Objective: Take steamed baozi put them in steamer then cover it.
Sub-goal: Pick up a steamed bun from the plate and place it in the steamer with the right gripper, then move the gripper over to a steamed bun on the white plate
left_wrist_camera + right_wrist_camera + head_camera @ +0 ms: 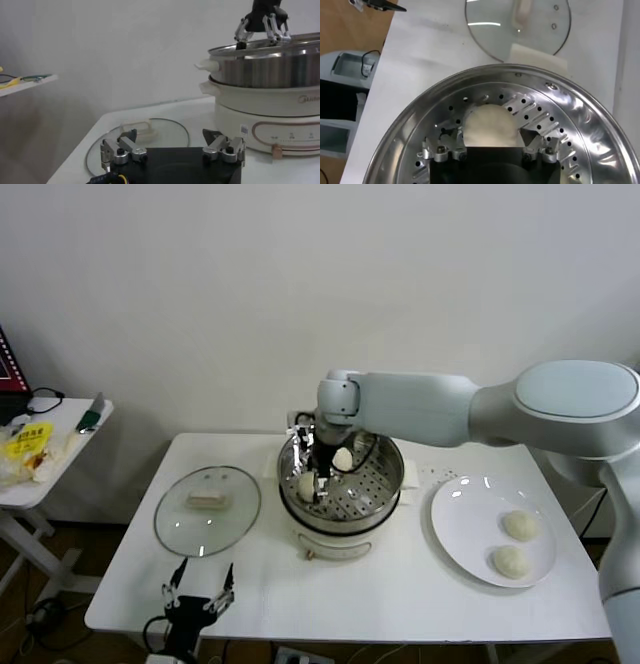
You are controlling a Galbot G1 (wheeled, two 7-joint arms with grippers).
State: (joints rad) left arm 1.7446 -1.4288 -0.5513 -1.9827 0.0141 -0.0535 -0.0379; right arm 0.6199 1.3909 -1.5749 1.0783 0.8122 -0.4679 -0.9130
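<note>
White table (400, 584) bearing, near its back edge at mid-length, the steamer (385, 484) containing two steamed baozi (343, 457). Plate (465, 529) toward the right edge holds two more. Cover (207, 509) lies flat toward the left edge. Right gripper (313, 482) inside the steamer, jaws spread around one bun, no grip evident. Left gripper (199, 594) at the front edge, jaws wide, empty.

The steamer (341, 484) stands mid-tabletop (400, 584), its open mouth partly filled by the right gripper (318, 484), whose fingers stand spread around one baozi (306, 487); a second baozi (343, 457) lies farther back inside. The right arm crosses above the steamer's far right rim. On the left lies the cover (207, 509), on the right a plate (492, 530) with two buns. The near strip of tabletop is bare, save the left gripper (198, 597) at its near left edge, fingers apart.
</note>
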